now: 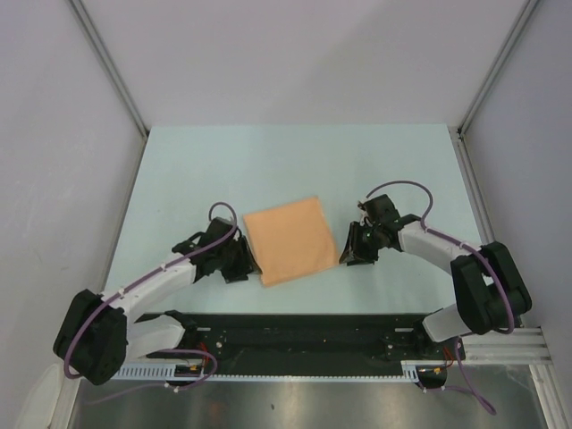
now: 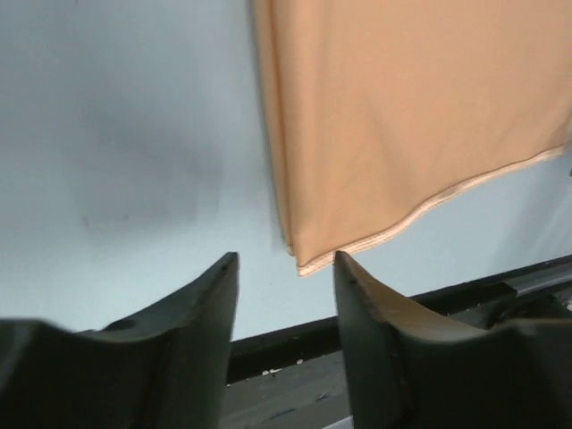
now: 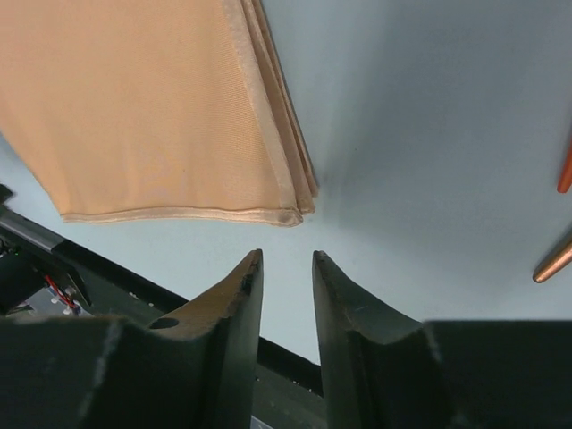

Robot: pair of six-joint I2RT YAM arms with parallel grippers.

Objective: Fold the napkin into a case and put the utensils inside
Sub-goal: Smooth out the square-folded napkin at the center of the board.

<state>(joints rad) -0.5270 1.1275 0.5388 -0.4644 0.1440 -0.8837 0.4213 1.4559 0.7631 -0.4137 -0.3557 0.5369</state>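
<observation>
The peach-orange napkin [image 1: 290, 239] lies folded into a layered rectangle on the middle of the pale table [image 1: 268, 161]. My left gripper [image 1: 239, 265] sits at its near left corner, open, with the cloth's corner [image 2: 308, 264] just beyond the fingertips and nothing between them [image 2: 286, 257]. My right gripper [image 1: 350, 254] is beside the near right corner, open by a narrower gap [image 3: 286, 256], and the stacked hem [image 3: 299, 210] lies just ahead, untouched. Two reddish-brown utensil tips [image 3: 554, 261] show at the right edge of the right wrist view. From above, the right arm hides the utensils.
A black rail [image 1: 295, 326] runs along the table's near edge, close behind both grippers. Grey walls with metal posts [image 1: 112, 71] enclose the left, back and right sides.
</observation>
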